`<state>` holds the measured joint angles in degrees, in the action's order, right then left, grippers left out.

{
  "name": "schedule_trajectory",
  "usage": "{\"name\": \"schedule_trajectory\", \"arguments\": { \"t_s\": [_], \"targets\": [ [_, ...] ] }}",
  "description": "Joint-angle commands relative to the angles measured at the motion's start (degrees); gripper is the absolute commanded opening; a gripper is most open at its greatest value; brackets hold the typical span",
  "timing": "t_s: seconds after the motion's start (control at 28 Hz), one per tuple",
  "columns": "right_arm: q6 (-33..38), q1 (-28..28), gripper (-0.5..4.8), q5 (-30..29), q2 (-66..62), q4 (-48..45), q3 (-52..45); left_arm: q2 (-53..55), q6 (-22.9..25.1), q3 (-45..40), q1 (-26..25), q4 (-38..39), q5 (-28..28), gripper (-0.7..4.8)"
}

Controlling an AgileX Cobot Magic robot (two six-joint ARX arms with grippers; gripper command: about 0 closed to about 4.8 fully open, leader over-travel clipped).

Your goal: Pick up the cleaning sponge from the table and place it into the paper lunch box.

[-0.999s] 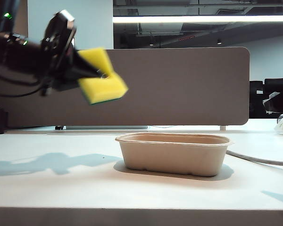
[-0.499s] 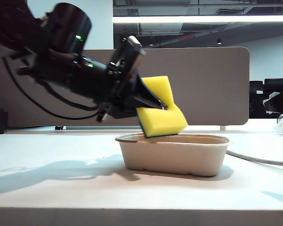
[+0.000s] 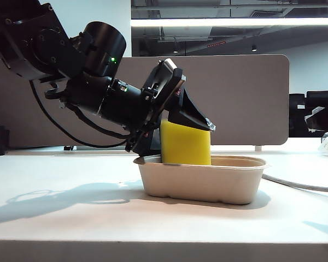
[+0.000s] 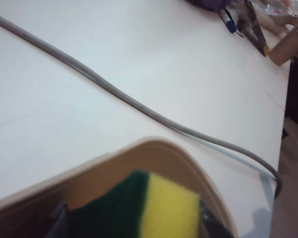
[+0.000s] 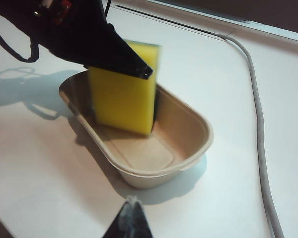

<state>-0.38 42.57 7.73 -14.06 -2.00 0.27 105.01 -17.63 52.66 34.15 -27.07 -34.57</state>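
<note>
The cleaning sponge (image 3: 186, 144) stands on edge in the paper lunch box (image 3: 202, 180); the left hand (image 3: 177, 143), fingers spread around it, could drag it out when lifting. The right hand (image 5: 130, 218) waits apart; it is closed and empty.

Yellow cleaning sponge (image 5: 123, 94) stands upright inside beige paper lunch box (image 5: 188, 148).

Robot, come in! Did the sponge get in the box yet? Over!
Left claw open around sponge, standing on end inside lunch box. Right claw parked, apart. Nothing blocking.
</note>
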Motion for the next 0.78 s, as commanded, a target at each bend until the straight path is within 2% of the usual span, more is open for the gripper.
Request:
{"name": "schedule_trajectory", "arguments": {
  "t_s": [0.04, 0.07, 0.43, 0.75, 0.78],
  "targets": [
    [-0.1, 0.0, -0.05, 0.1, 0.0, -0.8, 0.0, -0.4, -0.3, 0.1, 0.0, -0.2, -1.8, 4.28],
    [-0.1, 0.0, -0.05, 0.1, 0.0, -0.8, 0.0, -0.4, -0.5, 0.1, 0.0, -0.3, -2.8, 4.79],
    [-0.1, 0.0, -0.05, 0.1, 0.0, -0.8, 0.0, -5.4, -2.7, 0.1, 0.0, -3.6, -3.2, 4.79],
    [-0.1, 0.0, -0.05, 0.1, 0.0, -0.8, 0.0, -14.1, -2.3, 0.1, -0.9, -5.1, -2.1, 4.79],
    [-0.1, 0.0, -0.05, 0.1, 0.0, -0.8, 0.0, -15.3, -2.3, 0.1, -1.4, -4.8, -2.0, 3.70]
  ]
}}
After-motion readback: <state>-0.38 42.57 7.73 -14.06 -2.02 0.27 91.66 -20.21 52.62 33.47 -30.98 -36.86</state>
